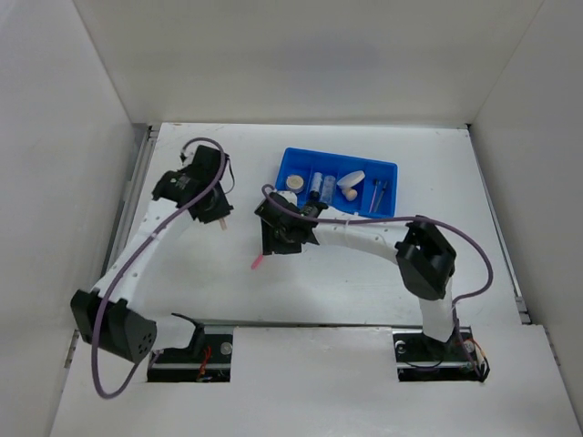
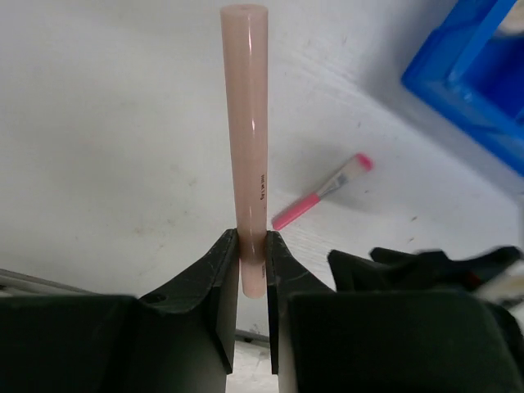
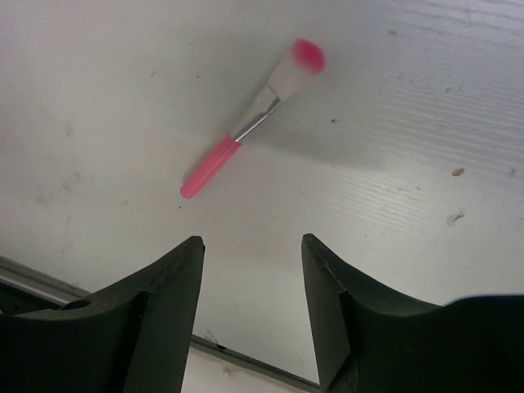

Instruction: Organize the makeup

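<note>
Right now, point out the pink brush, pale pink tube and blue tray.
pink brush (image 3: 252,119): right wrist view, metal ferrule.
pale pink tube (image 2: 250,164): left wrist view, mid-shaft.
blue tray (image 1: 291,164): top view, bare left corner.

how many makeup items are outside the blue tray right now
2. A pink tube is gripped in the left tool; a pink-handled brush lies on the table ahead of the open right tool. Others may be hidden from view.
</note>
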